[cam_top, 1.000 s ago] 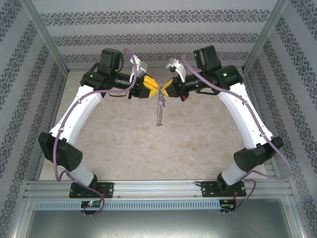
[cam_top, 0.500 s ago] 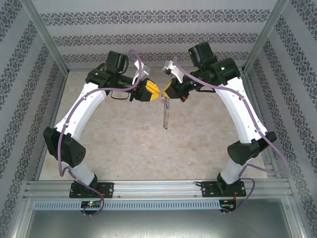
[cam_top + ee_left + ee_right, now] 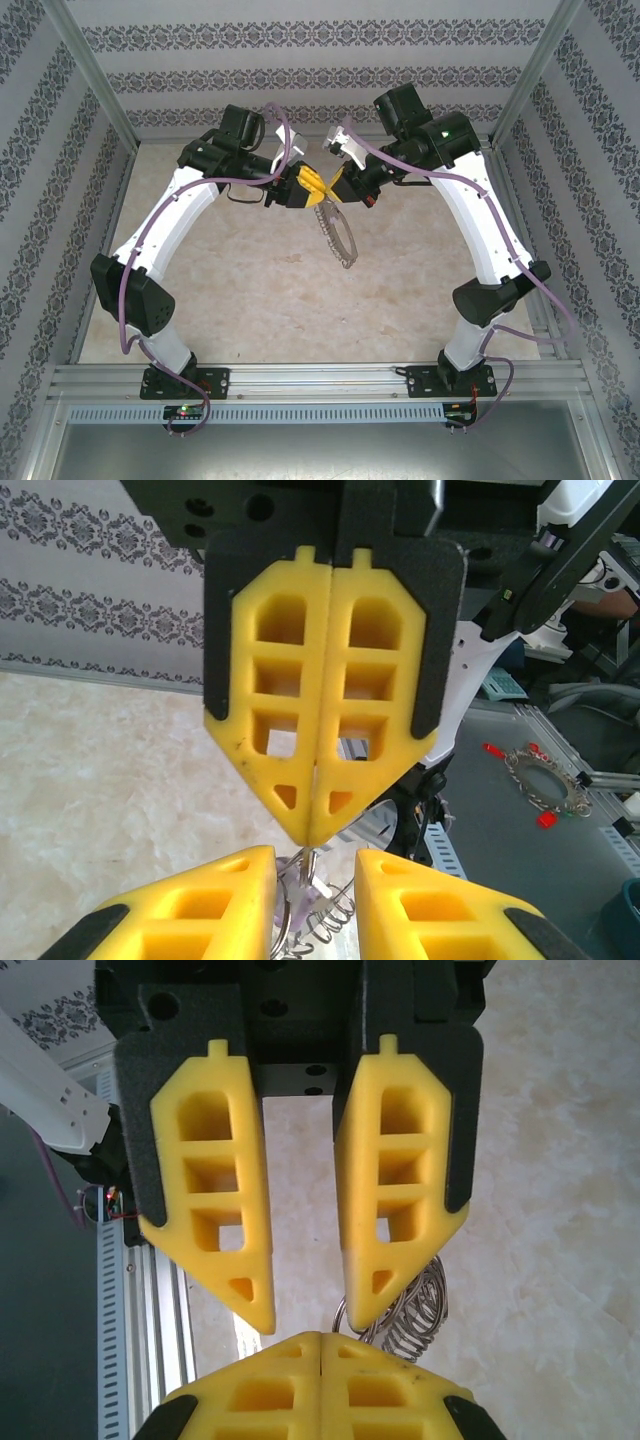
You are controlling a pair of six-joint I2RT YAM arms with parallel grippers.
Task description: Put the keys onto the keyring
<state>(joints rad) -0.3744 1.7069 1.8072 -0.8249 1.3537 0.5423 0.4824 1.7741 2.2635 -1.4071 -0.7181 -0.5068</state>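
Note:
The keyring (image 3: 340,237), a thin dark hoop fringed with silvery loops, hangs in the air over the table's far middle. My right gripper is shut, with a thin silvery bit of the keyring's top pinched at its tip (image 3: 312,837). My left gripper faces it tip to tip and stands open, its jaws on either side of the right gripper's tip (image 3: 313,1322). One left finger (image 3: 372,1300) touches or pokes into a loop (image 3: 412,1312). Coiled loops (image 3: 328,912) dangle below. I cannot pick out any loose key.
The marble-patterned table (image 3: 230,290) lies below, with patterned walls (image 3: 320,80) on three sides. An aluminium rail (image 3: 320,380) carries both arm bases at the near edge. Beyond the cell, another chain ring (image 3: 545,783) with red bits lies on a grey bench.
Both grippers have shifted slightly toward the near edge. The hoop has turned from hanging edge-on to showing its face, swinging down to the right.

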